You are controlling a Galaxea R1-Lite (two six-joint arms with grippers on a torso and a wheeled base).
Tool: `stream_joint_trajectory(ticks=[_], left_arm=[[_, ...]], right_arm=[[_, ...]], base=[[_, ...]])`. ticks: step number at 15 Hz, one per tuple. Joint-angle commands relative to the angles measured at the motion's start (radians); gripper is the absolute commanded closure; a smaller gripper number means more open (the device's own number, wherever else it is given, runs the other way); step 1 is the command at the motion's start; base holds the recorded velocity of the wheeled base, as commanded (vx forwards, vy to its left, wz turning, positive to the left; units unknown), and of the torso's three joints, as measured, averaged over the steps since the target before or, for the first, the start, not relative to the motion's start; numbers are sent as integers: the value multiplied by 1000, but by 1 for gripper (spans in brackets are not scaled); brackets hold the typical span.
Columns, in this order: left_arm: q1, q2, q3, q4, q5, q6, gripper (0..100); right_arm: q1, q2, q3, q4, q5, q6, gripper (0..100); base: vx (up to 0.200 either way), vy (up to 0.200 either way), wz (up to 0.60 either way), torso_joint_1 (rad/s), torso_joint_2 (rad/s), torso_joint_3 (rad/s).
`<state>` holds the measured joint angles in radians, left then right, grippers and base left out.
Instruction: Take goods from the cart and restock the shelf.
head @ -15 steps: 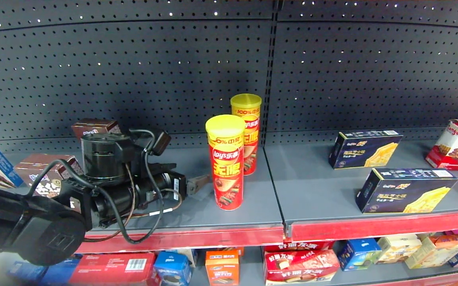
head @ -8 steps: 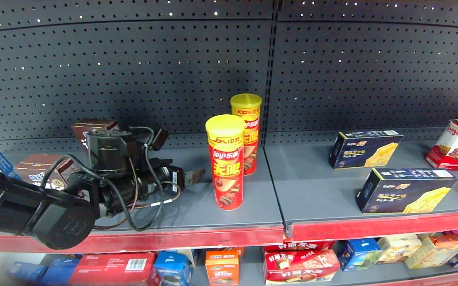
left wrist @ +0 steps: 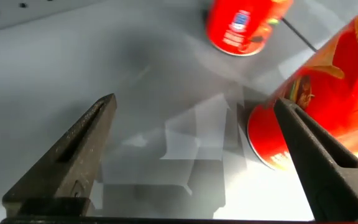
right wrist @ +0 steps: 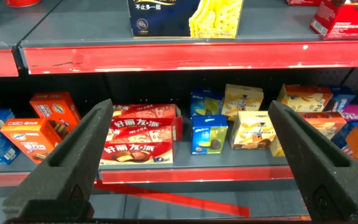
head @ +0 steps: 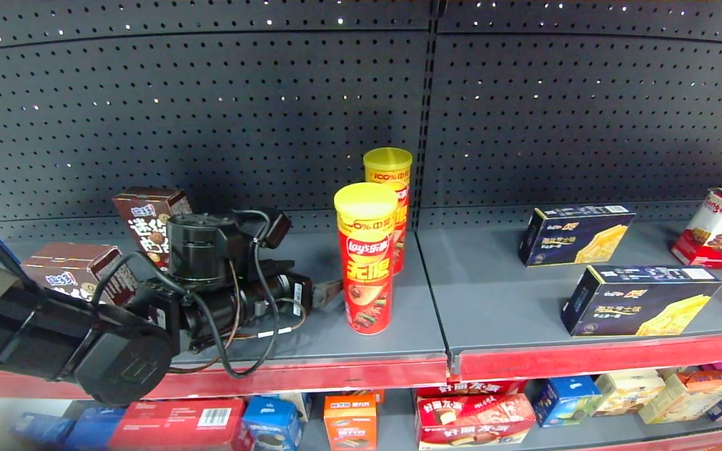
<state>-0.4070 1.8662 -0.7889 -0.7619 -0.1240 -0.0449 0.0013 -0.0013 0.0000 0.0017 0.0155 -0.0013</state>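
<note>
Cardboard tubes with glossy red wrappers and yellow plastic lids stand, two of them, on the grey sheet-metal shelf, near the seam between its two bays. The front can is upright, long axis vertical and lid up, close to the red front strip. The rear can stands just behind it, its lower half hidden by the front one. Behind both rises a dark perforated back panel.

The left gripper lies low over the shelf deck beside the front can, its dark wedge-shaped fingers spread wide with nothing between them. One finger sits right at the foot of the front can; I can't make out whether it touches. In the head view much of that gripper is buried behind the arm's black motor housing and looping cables, and one tip pokes out toward the can.

The right gripper hangs in front of the lower shelves, jaws parted and empty, with rows of small snack cartons beyond it.

Flat dark-blue boxes lie further right on the same deck. Brown cartons sit to the left, partly hidden by the arm.
</note>
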Motion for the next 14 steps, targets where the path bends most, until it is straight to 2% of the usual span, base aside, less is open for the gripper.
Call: stream_joint_trajectory(ticks=[1,14], left_arm=[[-21,-1,7,0,0,-1,0],[-64,7,16,-2,1,-1,0]], right_arm=[[0,1,0,0,0,0,0],[0,1,0,0,0,0,0]], base=[[0,0,0,0,0,0],[0,0,0,0,0,0]])
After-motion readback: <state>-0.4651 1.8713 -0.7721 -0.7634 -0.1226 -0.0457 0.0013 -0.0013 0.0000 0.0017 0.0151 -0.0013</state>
